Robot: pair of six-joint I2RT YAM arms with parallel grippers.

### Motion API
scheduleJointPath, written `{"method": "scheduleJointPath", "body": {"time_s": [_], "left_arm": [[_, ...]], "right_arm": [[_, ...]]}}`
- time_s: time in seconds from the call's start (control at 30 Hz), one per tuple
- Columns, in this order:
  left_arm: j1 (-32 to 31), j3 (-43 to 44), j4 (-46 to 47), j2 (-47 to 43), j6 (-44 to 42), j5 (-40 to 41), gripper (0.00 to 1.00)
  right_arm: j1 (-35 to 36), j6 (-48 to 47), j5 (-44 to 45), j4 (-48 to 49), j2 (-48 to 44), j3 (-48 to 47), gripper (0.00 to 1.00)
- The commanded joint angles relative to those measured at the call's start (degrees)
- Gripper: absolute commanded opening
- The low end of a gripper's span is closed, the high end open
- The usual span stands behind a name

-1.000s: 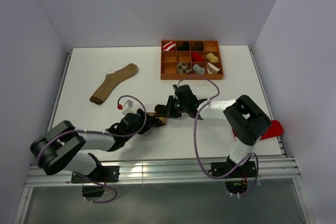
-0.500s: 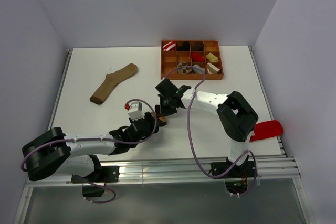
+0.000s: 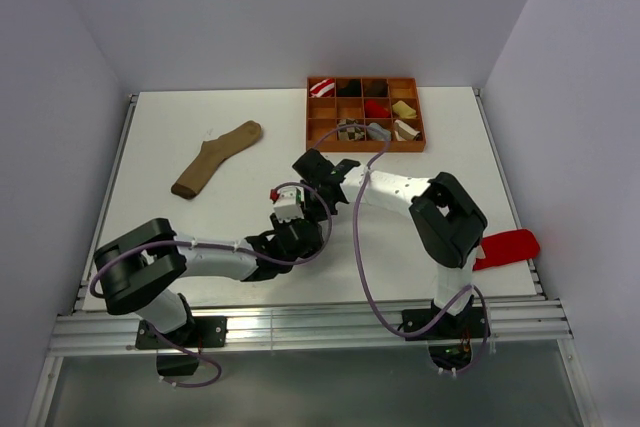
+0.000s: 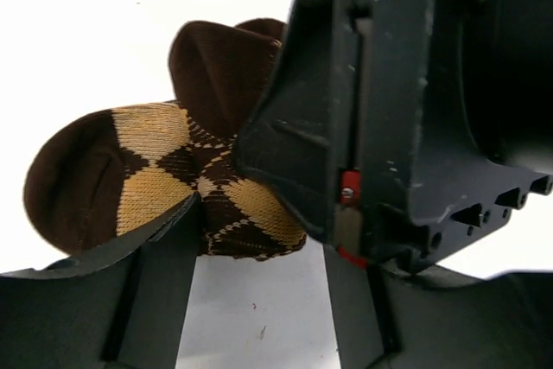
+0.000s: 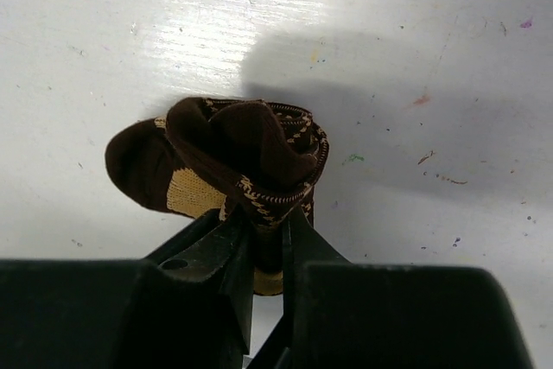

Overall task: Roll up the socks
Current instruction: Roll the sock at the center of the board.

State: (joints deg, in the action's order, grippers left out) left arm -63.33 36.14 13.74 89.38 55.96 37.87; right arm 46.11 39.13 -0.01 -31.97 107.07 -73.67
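A dark brown argyle sock (image 5: 233,153) with tan diamonds lies bunched into a loose roll on the white table. My right gripper (image 5: 266,229) is shut on the roll's near edge, pinching the fabric between its fingers. In the left wrist view the same sock (image 4: 155,174) sits at the tips of my left gripper (image 4: 259,244), which is open, with the roll's lower edge just between its fingers. The right gripper's black body (image 4: 389,101) presses against the sock's right side. From above, the left gripper (image 3: 300,230) and right gripper (image 3: 318,197) meet mid-table and hide most of the sock.
A long plain tan sock (image 3: 215,159) lies at the back left. A brown compartment tray (image 3: 366,148) holding rolled socks stands at the back right. A red object (image 3: 505,247) lies near the right edge beside the right arm.
The left gripper has swung right and forward to the sock and opened wider. The right gripper has barely moved, keeping hold of the sock.
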Motion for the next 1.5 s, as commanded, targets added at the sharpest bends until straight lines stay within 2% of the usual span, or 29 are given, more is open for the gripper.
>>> {"method": "scheduleJointPath", "body": {"time_s": [0.0, 0.1, 0.2, 0.23, 0.37, 0.53, 0.57, 0.63, 0.67, 0.8, 1.0, 1.17, 1.47], "left_arm": [[-0.1, 3.6, -0.3, 2.1, -1.4, 2.1, 0.61], [-0.2, 5.1, -3.9, 4.1, 1.4, 2.2, 0.54], [-0.3, 5.4, -7.2, 5.4, 4.7, 2.1, 0.31], [-0.2, 4.7, -7.7, 5.6, 5.5, 2.0, 0.20], [0.0, 0.9, -6.3, 3.9, 7.9, 0.9, 0.01], [2.2, -5.4, -0.8, -0.9, 9.6, -4.0, 0.00], [3.5, -6.5, 0.6, -1.6, 9.9, -5.2, 0.00], [5.1, -10.0, 5.1, -3.2, 10.7, -9.6, 0.00], [6.6, -11.3, 6.6, -3.8, 11.3, -10.8, 0.00], [9.4, -16.1, 13.1, -5.3, 13.5, -16.3, 0.00], [12.5, -21.5, 20.1, -6.3, 17.9, -22.0, 0.00], [14.9, -25.9, 25.8, -6.2, 21.3, -25.7, 0.00], [17.0, -28.6, 31.8, -3.5, 24.1, -29.3, 0.00]], "right_arm": [[0.6, -0.1, 1.4, -6.6, 2.9, 0.1, 0.06], [0.6, 0.1, 0.6, -5.8, 2.5, 0.5, 0.09], [0.5, 0.5, 0.1, -4.0, 2.3, 1.2, 0.11], [0.5, 0.6, -1.6, -3.2, 1.9, 2.2, 0.11], [0.0, 1.8, -5.7, 3.5, -1.1, 6.9, 0.14], [-1.4, 3.3, -10.7, 12.8, -5.9, 13.1, 0.25], [-2.2, 3.8, -12.9, 17.2, -8.0, 14.4, 0.26], [-3.1, 4.5, -14.2, 21.7, -10.4, 18.9, 0.30], [-3.7, 5.1, -15.1, 26.9, -12.8, 20.7, 0.34], [-6.0, 6.0, -17.3, 36.7, -17.8, 27.3, 0.55], [-6.9, 6.9, -19.0, 48.7, -20.9, 34.5, 0.75], [-6.9, 8.2, -20.5, 57.0, -18.9, 37.6, 0.75], [-6.9, 10.5, -22.5, 65.4, -9.9, 36.8, 0.73]]}}
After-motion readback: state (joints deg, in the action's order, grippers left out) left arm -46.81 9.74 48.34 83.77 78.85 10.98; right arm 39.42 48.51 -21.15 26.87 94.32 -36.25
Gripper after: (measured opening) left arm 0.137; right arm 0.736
